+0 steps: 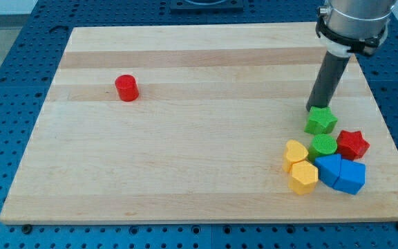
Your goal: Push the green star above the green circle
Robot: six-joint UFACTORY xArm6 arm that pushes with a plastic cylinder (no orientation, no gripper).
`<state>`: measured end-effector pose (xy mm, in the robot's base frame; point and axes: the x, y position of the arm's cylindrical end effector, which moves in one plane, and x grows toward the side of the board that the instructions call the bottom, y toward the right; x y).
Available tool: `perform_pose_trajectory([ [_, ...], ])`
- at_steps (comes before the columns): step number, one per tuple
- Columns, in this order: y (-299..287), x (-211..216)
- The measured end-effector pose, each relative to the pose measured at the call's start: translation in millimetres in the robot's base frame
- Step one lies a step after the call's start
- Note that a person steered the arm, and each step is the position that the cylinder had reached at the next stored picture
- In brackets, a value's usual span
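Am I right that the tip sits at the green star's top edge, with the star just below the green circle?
Not quite. The camera view shows my tip at the green star's top edge, but the star lies just above the green circle, not below it.

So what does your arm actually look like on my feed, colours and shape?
At the view's top right, a silver-grey cylindrical arm section ringed by a black clamp collar. Below it is a straight, dark charcoal rod with a plain round profile, ending at my tip. No cables or markings show.

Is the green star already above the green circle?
Yes. The green star lies toward the view's top of the green circle; my tip touches the star.
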<state>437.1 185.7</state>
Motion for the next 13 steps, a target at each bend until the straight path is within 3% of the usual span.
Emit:
perform_pose_trajectory([
  [3, -29, -9],
  [11, -24, 18],
  [12, -24, 5],
  [13, -47, -54],
])
